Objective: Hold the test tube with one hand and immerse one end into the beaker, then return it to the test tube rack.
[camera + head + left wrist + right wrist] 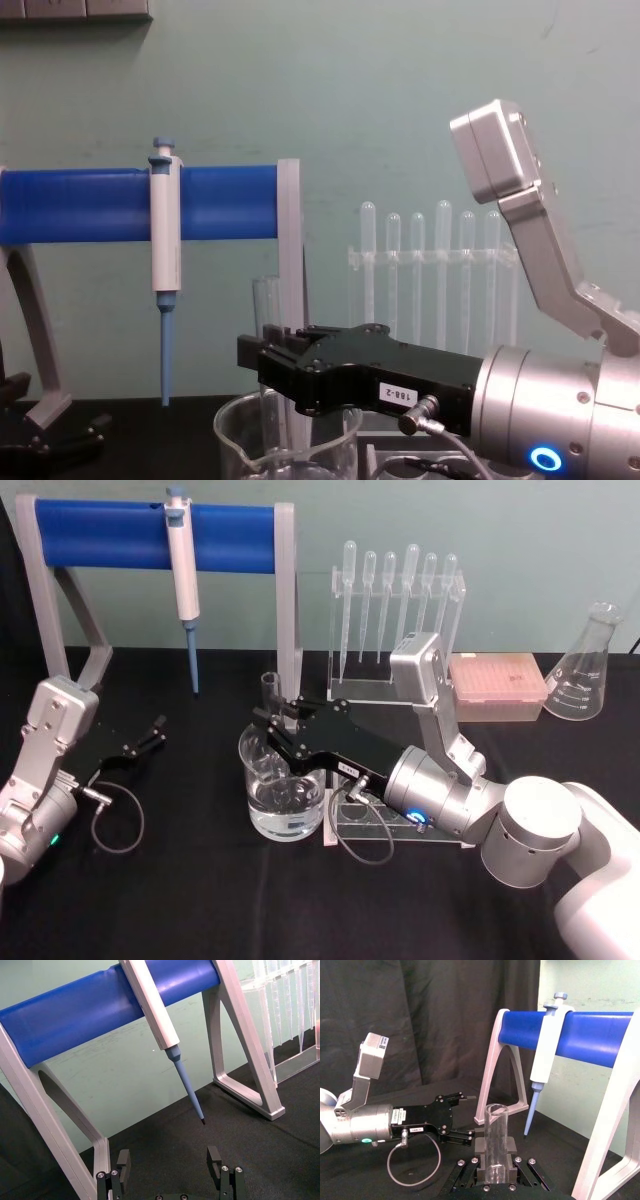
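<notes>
While the right gripper [275,720] reaches in over the black table [180,900], its fingers [480,1160] are pinched on the test tube [495,1135]. The tube stands upright between them, its open rim rising above the fingers. Directly beneath the gripper's tips sits the beaker [255,770], part filled with clear liquid. The tube's lower part runs down past the beaker's rim, though whether its end meets the liquid cannot be told. Just beyond the gripper's tips stands the blue-barred stand [100,525] with the white-and-blue pipettor [182,570] hanging from it. Well off to its left, the left gripper [155,732] lies low over the table, fingers spread and holding nothing.
</notes>
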You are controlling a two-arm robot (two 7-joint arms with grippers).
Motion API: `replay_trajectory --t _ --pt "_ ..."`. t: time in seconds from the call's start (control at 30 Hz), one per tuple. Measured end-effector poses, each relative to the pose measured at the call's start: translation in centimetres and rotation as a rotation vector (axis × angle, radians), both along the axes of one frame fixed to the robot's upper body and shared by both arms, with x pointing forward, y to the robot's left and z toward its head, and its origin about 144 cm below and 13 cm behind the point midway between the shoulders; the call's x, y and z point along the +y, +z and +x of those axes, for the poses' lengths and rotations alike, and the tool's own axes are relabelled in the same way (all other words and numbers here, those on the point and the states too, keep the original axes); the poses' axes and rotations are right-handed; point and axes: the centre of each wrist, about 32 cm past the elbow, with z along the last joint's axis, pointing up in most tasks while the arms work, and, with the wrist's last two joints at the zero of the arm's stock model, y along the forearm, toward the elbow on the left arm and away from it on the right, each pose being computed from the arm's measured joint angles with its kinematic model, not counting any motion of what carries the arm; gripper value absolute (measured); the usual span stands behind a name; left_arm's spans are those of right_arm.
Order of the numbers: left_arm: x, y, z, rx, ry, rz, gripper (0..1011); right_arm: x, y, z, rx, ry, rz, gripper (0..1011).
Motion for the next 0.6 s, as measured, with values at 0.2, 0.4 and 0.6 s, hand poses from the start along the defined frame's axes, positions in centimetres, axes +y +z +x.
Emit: replay_trajectory --t 0.2,0.4,0.6 --pt "0.00 0.00 0.00 0.000 0.000 0.000 1000 0.00 0.00 0.00 0.000 0.000 0.000 224" --pt "0.00 0.00 0.00 0.000 0.000 0.000 1000 0.00 0.00 0.00 0.000 0.000 0.000 224" --pt "0.00 0.00 0.00 0.000 0.000 0.000 1000 0.00 0.00 0.00 0.000 0.000 0.000 224"
